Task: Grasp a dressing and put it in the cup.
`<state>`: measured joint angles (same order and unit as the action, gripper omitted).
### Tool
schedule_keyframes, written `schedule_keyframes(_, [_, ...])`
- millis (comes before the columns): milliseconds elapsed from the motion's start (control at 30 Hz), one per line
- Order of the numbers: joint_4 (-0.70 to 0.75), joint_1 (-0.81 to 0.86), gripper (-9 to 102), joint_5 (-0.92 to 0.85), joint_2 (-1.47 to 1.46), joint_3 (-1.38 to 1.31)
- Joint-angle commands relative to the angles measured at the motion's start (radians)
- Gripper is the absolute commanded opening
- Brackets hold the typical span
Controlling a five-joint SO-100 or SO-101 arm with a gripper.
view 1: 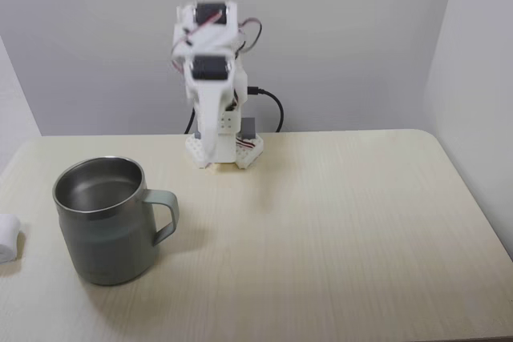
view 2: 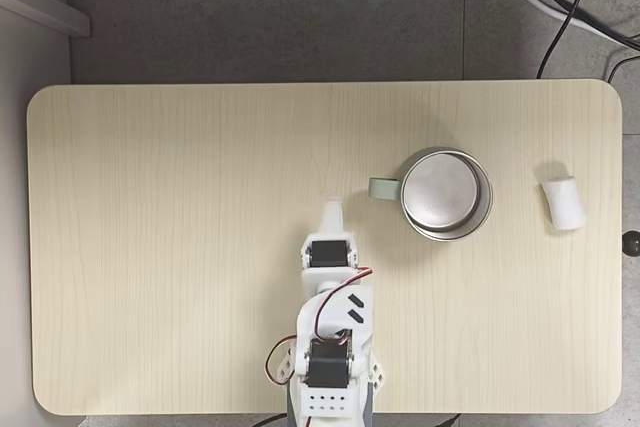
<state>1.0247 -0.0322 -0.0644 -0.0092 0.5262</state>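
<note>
Dressing (view 1: 6, 237) cut off beside cup (view 1: 104, 222).

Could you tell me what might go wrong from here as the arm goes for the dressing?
The dressing lies near the table edge, past the cup from the folded arm, so the reach could clip the cup. A nudge might roll the dressing off. The gripper state is unclear.

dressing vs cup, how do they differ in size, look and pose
The dressing is a small white soft roll; the cup is far larger, grey-green outside with a shiny metal inside. The dressing lies on its side, while the cup stands upright, mouth open and empty. The cup has a side handle; the dressing has none. Both rest on the table, apart from each other.
</note>
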Motion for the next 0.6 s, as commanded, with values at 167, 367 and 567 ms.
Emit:
schedule_keyframes(167, [0.104,0.058,1,0.005,0.425,0.575])
schedule_keyframes(367, [0.262,0.209,2,-0.005,0.721,0.945])
schedule_keyframes(567, [0.433,0.431,6,0.018,1.012,1.21])
